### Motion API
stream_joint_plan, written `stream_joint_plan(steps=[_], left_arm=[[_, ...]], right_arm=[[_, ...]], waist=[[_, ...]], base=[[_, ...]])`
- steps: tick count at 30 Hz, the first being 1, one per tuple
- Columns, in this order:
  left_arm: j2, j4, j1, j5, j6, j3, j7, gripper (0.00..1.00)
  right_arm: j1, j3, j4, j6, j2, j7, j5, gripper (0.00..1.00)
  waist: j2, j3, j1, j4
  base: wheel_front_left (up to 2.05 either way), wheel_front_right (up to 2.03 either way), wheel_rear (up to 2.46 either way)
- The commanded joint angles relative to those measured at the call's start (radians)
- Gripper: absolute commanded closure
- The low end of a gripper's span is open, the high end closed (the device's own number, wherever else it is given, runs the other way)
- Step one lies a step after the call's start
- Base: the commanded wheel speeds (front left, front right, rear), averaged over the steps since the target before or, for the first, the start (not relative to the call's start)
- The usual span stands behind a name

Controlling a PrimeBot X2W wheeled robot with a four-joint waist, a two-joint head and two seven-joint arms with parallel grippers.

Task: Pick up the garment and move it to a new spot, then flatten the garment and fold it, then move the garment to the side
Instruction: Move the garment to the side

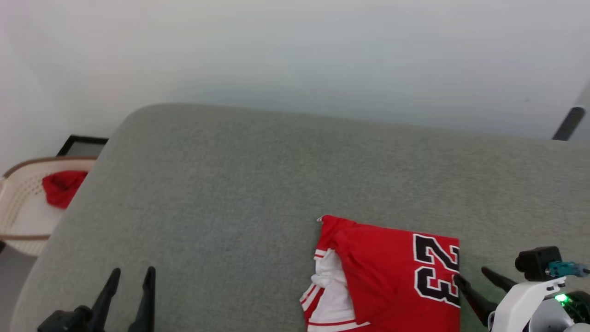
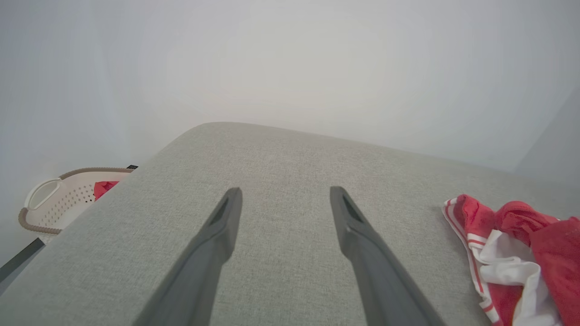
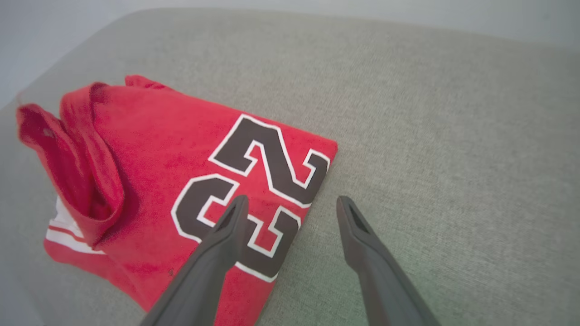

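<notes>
Red jersey cloth, folded to a rough rectangle with the black "23" uppermost, lies on the grey upholstered surface (image 1: 230,175). The garment (image 1: 392,276) sits just left of the right gripper (image 1: 470,275), whose two dark fingers stand apart and hold nothing. One finger hangs over the numeral at the fold's edge and the other over bare fabric beside it (whether either tip touches is hard to tell). That straddle looks suited to pinching the edge and carrying the bundle aside, the step that appears to remain. A white sleeve (image 1: 329,286) spills loose on the side away from those fingers. The left gripper (image 1: 132,271), spread and empty, hovers well apart from the garment, with a pale basket (image 1: 18,193) holding a small red cloth (image 1: 62,186) beyond it.
</notes>
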Motion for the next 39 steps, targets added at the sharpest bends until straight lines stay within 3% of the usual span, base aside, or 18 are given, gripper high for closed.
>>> stream_joint_plan(steps=[1, 15, 16, 17, 18, 28, 39], left_arm=[[-0.002, 0.006, -0.017, 0.002, -0.004, -0.007, -0.002, 0.00], [-0.023, 0.043, -0.071, -0.012, -0.006, -0.042, -0.011, 0.00], [-0.026, 0.045, -0.073, -0.012, -0.007, -0.043, -0.012, 0.00], [-0.027, 0.049, -0.075, -0.012, -0.007, -0.044, -0.013, 0.00], [-0.028, 0.051, -0.077, -0.012, -0.007, -0.045, -0.014, 0.00], [-0.032, 0.064, -0.089, -0.009, -0.008, -0.050, -0.017, 0.00], [-0.022, 0.048, -0.113, 0.002, -0.008, -0.069, -0.018, 0.00]], right_arm=[[-0.011, -0.001, 0.014, -0.001, -0.002, 0.031, 0.008, 0.00], [-0.036, -0.010, 0.078, -0.001, 0.038, 0.342, 0.070, 0.00], [-0.036, -0.006, 0.077, -0.001, 0.039, 0.357, 0.066, 0.53], [-0.039, -0.010, 0.081, -0.001, 0.043, 0.371, 0.066, 0.86], [-0.041, -0.009, 0.084, -0.001, 0.046, 0.392, 0.068, 1.00], [-0.102, -0.053, 0.032, -0.001, 0.039, 0.446, 0.071, 1.00], [-0.217, -0.029, -0.041, -0.001, -0.055, 0.520, 0.025, 1.00]], waist=[[0.0000, 0.043, 0.0000, 0.048], [0.0000, 0.108, 0.0000, 0.095], [0.0000, 0.110, 0.0000, 0.096], [0.0000, 0.111, 0.0000, 0.096], [0.0000, 0.113, 0.0000, 0.097], [0.0000, 0.107, 0.0000, 0.078], [0.0000, 0.096, 0.0000, 0.020]], base=[[0.00, 0.00, 0.00], [0.00, 0.00, 0.00], [0.00, 0.00, 0.00], [0.00, 0.00, 0.00], [0.00, 0.00, 0.00], [0.00, 0.00, 0.00], [0.00, 0.00, 0.00]])
